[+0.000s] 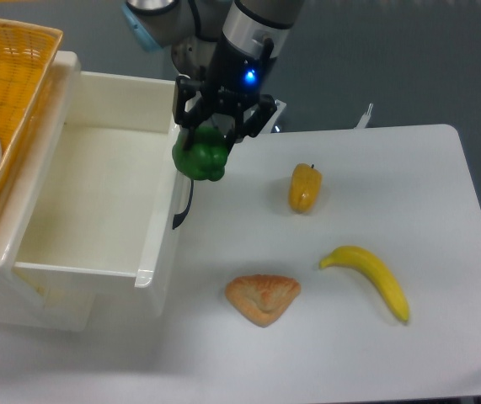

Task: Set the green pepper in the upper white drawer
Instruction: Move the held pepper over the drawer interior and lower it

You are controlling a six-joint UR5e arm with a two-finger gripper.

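Note:
The green pepper [200, 158] is glossy dark green and lobed. It hangs in my gripper [209, 133], which is shut on its top. The pepper is held above the front panel of the upper white drawer [97, 181], right over the panel's edge where the curved black handle [184, 206] sits. The drawer is pulled open to the right and its white inside is bare. The pepper's stem is hidden by the fingers.
A yellow-orange pepper [305, 188], a banana [373, 278] and a croissant-like pastry [262, 298] lie on the white table [375, 353]. A yellow woven basket [8, 93] with a bowl stands at the upper left on the drawer unit.

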